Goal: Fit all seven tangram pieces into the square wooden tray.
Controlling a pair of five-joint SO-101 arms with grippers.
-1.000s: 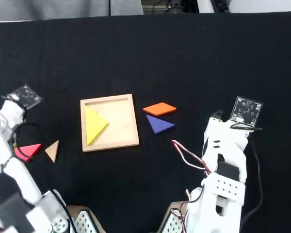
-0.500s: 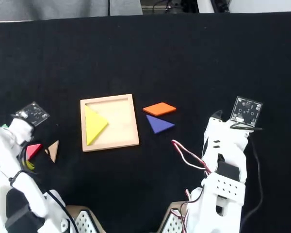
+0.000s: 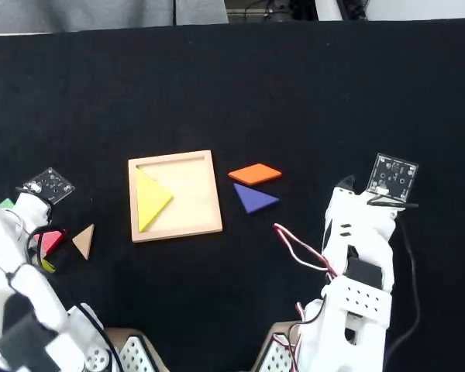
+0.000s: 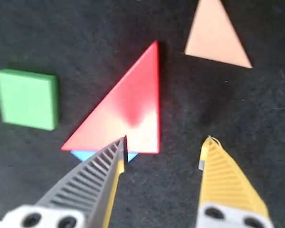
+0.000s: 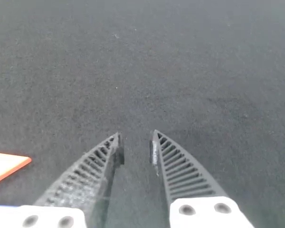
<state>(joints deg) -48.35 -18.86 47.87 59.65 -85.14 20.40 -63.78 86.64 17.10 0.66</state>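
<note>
Red triangle [image 4: 128, 111] by L gripper [image 4: 166, 138]

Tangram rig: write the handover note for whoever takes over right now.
Left gripper: jaws open, over the red triangle's edge; a light-blue piece shows from under it. Green square and tan triangle lie nearby.
Right gripper: jaws slightly apart, empty, over bare cloth.
Done: yellow triangle in tray.
Left: six pieces; orange piece and blue triangle lie right of the tray.

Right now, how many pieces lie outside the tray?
6. High view: orange and purple right of the tray; tan, red, green left; a blue one mostly under red.
</note>
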